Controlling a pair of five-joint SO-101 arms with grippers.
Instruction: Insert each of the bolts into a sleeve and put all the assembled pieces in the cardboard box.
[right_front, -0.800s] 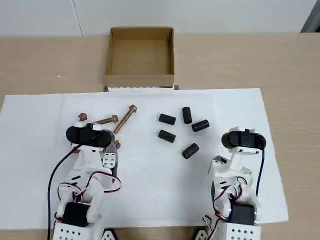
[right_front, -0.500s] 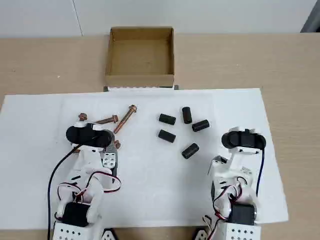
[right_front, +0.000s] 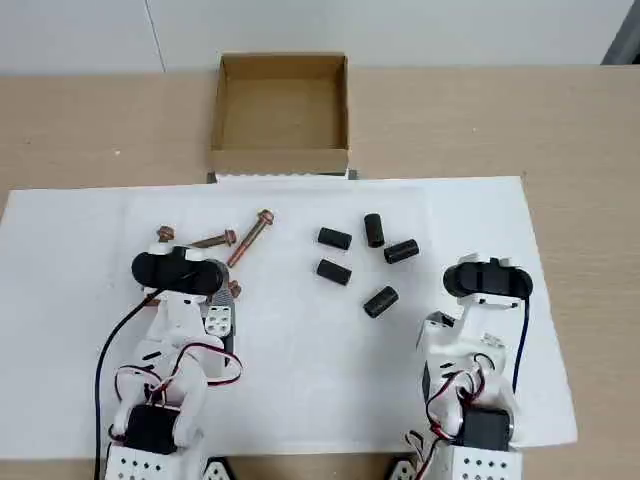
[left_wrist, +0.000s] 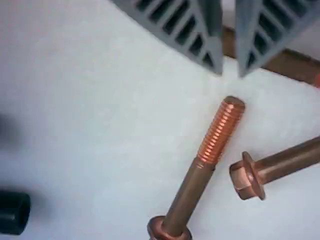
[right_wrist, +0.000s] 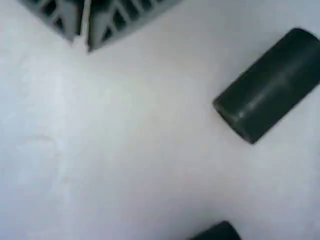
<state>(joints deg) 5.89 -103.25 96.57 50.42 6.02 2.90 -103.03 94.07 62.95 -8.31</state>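
Observation:
Several copper bolts lie left of centre on the white sheet, all about the same length, some partly hidden by my left arm. Several black sleeves (right_front: 334, 238) are scattered right of centre. The cardboard box (right_front: 283, 150) stands at the back with nothing in it. My left gripper (left_wrist: 230, 70) hangs just above the sheet, jaws together, tips near the threaded end of a bolt (left_wrist: 210, 160), with another bolt (left_wrist: 275, 167) beside it. My right gripper (right_wrist: 82, 42) is shut over bare sheet, apart from a sleeve (right_wrist: 270, 92).
The left arm (right_front: 178, 272) and the right arm (right_front: 487, 280) stand at the front edge. The white sheet (right_front: 300, 380) covers the wooden table between the arms. One bolt head (right_front: 232, 290) pokes out beside the left arm. A sleeve (left_wrist: 12, 212) lies farther off.

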